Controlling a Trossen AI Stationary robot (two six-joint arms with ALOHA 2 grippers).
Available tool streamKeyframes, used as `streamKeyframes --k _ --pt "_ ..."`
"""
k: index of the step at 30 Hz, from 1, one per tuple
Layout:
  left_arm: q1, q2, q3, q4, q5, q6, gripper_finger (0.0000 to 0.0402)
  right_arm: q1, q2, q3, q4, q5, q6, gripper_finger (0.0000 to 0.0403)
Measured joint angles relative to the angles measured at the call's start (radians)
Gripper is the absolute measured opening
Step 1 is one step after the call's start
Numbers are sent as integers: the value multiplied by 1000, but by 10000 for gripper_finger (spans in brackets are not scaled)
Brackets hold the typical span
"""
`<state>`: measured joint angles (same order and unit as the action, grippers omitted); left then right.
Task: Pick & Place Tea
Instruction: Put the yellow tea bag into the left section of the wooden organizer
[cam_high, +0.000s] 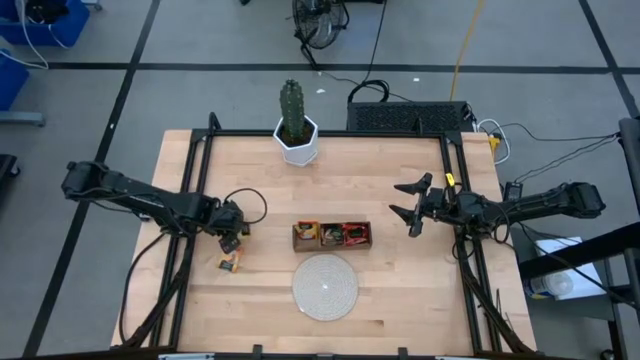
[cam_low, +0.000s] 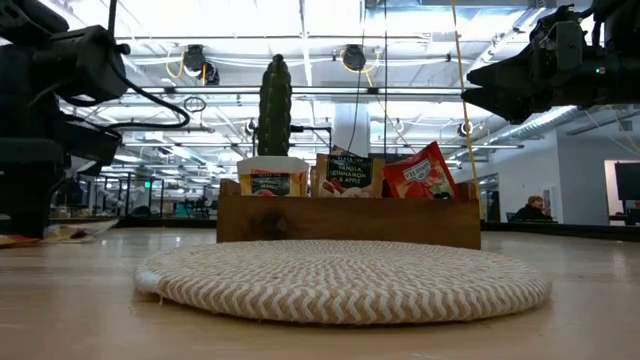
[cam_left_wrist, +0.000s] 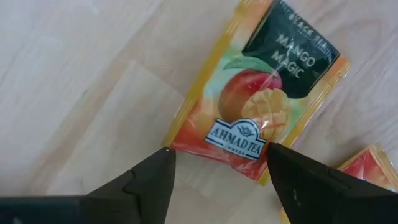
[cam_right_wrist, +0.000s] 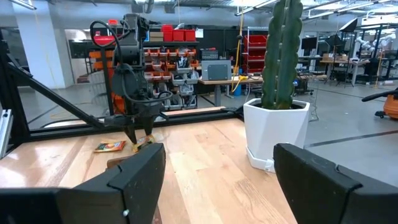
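An orange-yellow mango tea sachet (cam_left_wrist: 261, 93) lies flat on the wooden table, with a second one (cam_left_wrist: 368, 167) beside it. My left gripper (cam_left_wrist: 217, 155) points down over them near the table's left side (cam_high: 232, 243). It is open, one fingertip on either side of the first sachet's nearer end, and I see no touch. My right gripper (cam_high: 410, 203) hangs open and level above the table's right side, with nothing between its fingers. More sachets (cam_low: 350, 172) stand upright in the brown wooden tray (cam_high: 331, 236).
A round pale woven disc (cam_high: 325, 286) lies in front of the tray, toward the near edge. A cactus in a white pot (cam_high: 297, 128) stands at the far edge. A black frame (cam_high: 200, 200) runs along the table's left, right and far sides.
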<state>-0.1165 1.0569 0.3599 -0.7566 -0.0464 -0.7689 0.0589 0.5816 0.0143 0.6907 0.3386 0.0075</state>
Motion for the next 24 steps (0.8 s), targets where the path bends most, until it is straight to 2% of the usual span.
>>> streamKeyframes --k 7,14,24 --pt "-2 -1 4 -10 -5 33 255 0 0 0 0 0 0 281" --pt "-20 4 113 -111 -28 161 255 0 0 0 0 0 0 281" --pt "-31 5 119 -48 -74 271 255 0 0 0 0 0 0 279"
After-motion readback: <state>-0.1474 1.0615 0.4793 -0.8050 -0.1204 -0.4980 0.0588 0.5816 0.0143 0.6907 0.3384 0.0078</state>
